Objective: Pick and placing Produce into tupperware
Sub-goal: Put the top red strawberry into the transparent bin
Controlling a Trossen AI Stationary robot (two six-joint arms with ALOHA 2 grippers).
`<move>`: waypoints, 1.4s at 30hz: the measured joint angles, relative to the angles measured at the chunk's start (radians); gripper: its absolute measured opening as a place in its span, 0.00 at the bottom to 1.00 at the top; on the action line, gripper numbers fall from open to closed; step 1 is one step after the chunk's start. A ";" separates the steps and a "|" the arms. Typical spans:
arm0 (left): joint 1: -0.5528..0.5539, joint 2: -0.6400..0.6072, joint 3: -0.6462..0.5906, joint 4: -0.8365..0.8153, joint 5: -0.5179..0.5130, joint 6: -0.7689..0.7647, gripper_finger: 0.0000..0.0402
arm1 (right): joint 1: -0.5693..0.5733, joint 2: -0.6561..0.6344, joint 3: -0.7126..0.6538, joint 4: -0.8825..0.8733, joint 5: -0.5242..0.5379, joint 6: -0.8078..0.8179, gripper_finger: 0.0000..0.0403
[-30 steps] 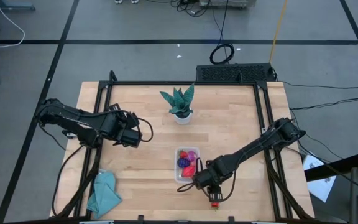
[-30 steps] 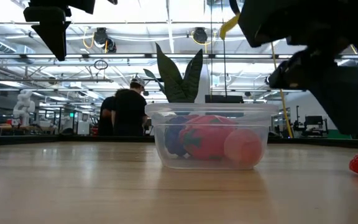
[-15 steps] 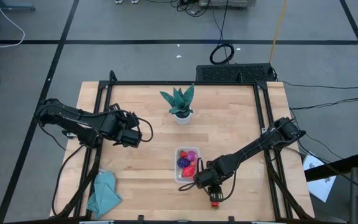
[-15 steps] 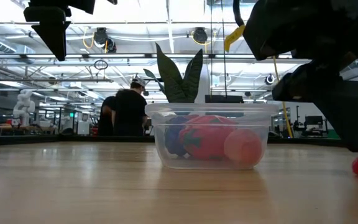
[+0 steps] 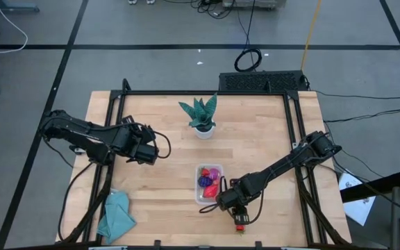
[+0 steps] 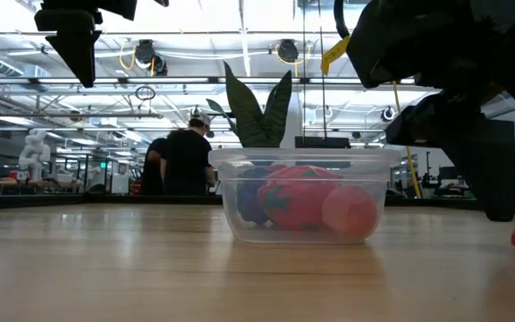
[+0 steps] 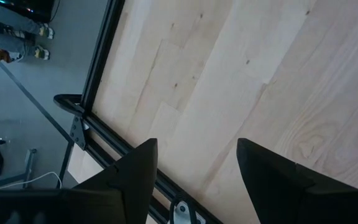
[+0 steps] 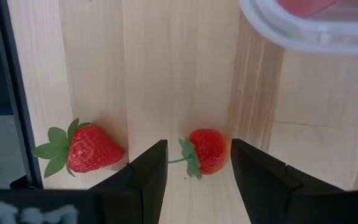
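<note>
The tupperware (image 5: 208, 183) stands near the table's front middle and holds several toy fruits: purple, red, magenta and a pale one (image 6: 350, 211). Two red strawberries lie on the wood just right of it, toward the near edge. My right gripper (image 8: 197, 149) points steeply down over them, open. One strawberry (image 8: 207, 151) lies between its fingertips and the other strawberry (image 8: 87, 149) lies outside them. I cannot tell whether a finger touches the berry. My left gripper (image 7: 196, 149) hangs open over bare wood at the table's left (image 5: 155, 150), holding nothing.
A green potted plant in a white pot (image 5: 201, 115) stands at the far middle. A teal cloth (image 5: 117, 215) lies at the near left corner. The black table frame (image 8: 5, 93) runs close by the outer strawberry. People stand in the room beyond the table.
My right gripper has sunk a little toward the table over the strawberries, its fingers staying apart. In the low view its dark finger now stands lower and covers part of the berry.
</note>
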State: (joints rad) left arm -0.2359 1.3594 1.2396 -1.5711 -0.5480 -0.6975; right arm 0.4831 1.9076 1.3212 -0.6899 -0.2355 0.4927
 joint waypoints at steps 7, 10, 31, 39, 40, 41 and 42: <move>0.000 0.000 0.000 0.000 0.000 0.000 0.56 | 0.000 0.000 0.000 -0.034 0.000 0.015 0.42; 0.000 0.000 0.000 0.000 0.000 0.000 0.56 | 0.000 0.000 -0.005 -0.024 0.000 0.015 0.42; 0.000 0.000 0.000 0.001 0.000 -0.009 0.56 | -0.001 -0.004 -0.132 0.131 -0.036 0.066 0.42; 0.000 0.000 0.000 0.001 0.000 -0.010 0.56 | -0.001 -0.002 -0.133 0.132 -0.032 0.071 0.40; 0.000 0.000 0.000 0.001 0.000 -0.010 0.56 | 0.000 -0.002 -0.133 0.132 -0.032 0.071 0.39; 0.000 0.000 0.000 0.001 0.000 -0.010 0.56 | 0.000 -0.002 -0.133 0.132 -0.031 0.071 0.38; 0.000 0.000 0.000 0.001 0.000 -0.010 0.56 | 0.000 -0.002 -0.133 0.131 -0.031 0.071 0.36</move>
State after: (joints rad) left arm -0.2359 1.3594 1.2396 -1.5701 -0.5484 -0.7074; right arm 0.4828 1.9053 1.1881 -0.5587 -0.2661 0.5640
